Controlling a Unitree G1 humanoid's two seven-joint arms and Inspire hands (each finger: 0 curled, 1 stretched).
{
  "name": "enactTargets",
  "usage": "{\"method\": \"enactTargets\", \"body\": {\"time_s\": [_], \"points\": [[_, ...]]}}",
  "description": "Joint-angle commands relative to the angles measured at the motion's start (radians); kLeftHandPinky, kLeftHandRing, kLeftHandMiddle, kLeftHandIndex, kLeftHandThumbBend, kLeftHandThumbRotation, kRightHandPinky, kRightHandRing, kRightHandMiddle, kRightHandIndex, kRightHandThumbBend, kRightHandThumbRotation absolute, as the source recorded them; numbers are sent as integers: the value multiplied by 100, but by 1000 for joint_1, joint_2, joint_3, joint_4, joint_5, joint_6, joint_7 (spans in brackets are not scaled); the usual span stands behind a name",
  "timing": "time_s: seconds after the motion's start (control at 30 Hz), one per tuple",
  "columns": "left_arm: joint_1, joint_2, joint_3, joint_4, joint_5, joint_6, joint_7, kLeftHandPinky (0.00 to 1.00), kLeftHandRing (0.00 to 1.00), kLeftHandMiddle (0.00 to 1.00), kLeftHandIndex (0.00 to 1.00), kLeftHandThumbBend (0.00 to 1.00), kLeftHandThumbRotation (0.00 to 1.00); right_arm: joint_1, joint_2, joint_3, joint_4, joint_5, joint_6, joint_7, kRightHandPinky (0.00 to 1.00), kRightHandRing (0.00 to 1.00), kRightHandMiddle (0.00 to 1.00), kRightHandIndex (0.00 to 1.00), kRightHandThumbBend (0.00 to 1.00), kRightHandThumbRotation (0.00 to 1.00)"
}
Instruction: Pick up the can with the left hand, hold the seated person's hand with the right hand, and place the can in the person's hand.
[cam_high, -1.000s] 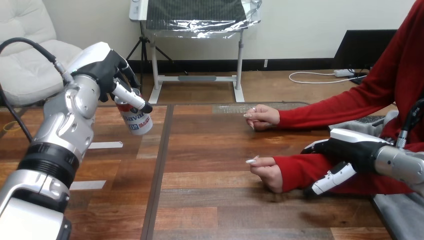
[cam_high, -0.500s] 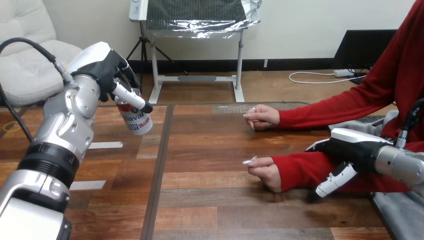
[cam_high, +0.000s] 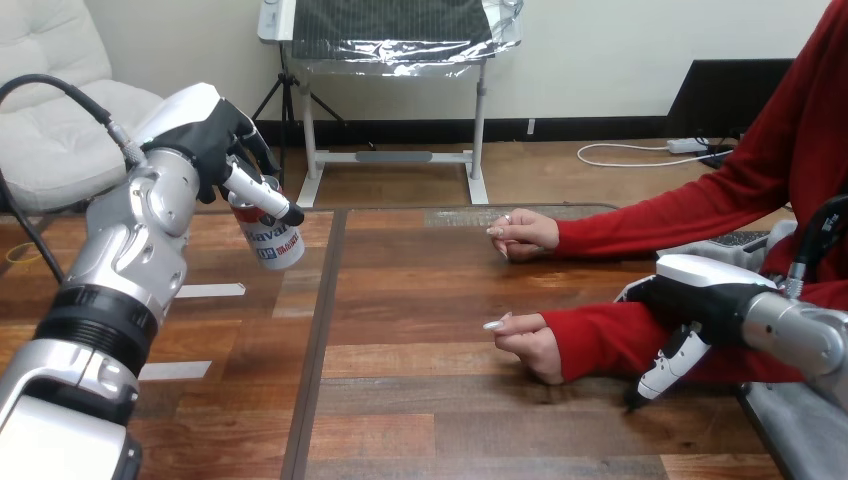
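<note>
Aloft, left hand (cam_high: 205, 140) grips can (cam_high: 272, 238); right hand (cam_high: 700, 298) droops by red sleeve (cam_high: 605, 338).

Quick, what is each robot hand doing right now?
Left hand: shut on the can.
Right hand: open, fingers hanging beside the person's forearm, holding nothing.

Table (cam_high: 430, 400): brown wooden planks.
Dark seam (cam_high: 318, 330): runs from 12 to 6 o'clock, left of centre.
Upper strip (cam_high: 210, 290) and lower strip (cam_high: 175, 370): white, probably tape, flat on the table at 9 o'clock, lying parallel.
Pale patch (cam_high: 465, 217): at the 12 o'clock edge.
</note>
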Motion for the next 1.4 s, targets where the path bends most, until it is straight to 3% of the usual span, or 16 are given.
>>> {"method": "enactTargets", "body": {"time_s": [0.0, 0.43, 0.9, 1.37], "points": [[-37, 24, 18, -65, 6, -3, 4, 31, 40, 45, 45, 79, 0, -73, 14, 12, 3, -6, -16, -47, 55, 66, 72, 70, 100, 14], [-35, 25, 15, -77, 9, 8, -4, 31, 39, 45, 46, 79, 0, -71, 25, 37, 25, -29, -62, -155, 46, 52, 58, 58, 100, 4], [-28, 26, 16, -90, 8, 9, -10, 30, 38, 44, 45, 79, 0, -67, 34, 42, 43, -16, -104, -211, 34, 38, 45, 46, 88, 7], [-32, 23, 14, -79, 8, 8, -9, 29, 37, 44, 45, 78, 0, -63, 36, 42, 57, -15, -137, -258, 29, 33, 40, 41, 76, 9]]}}
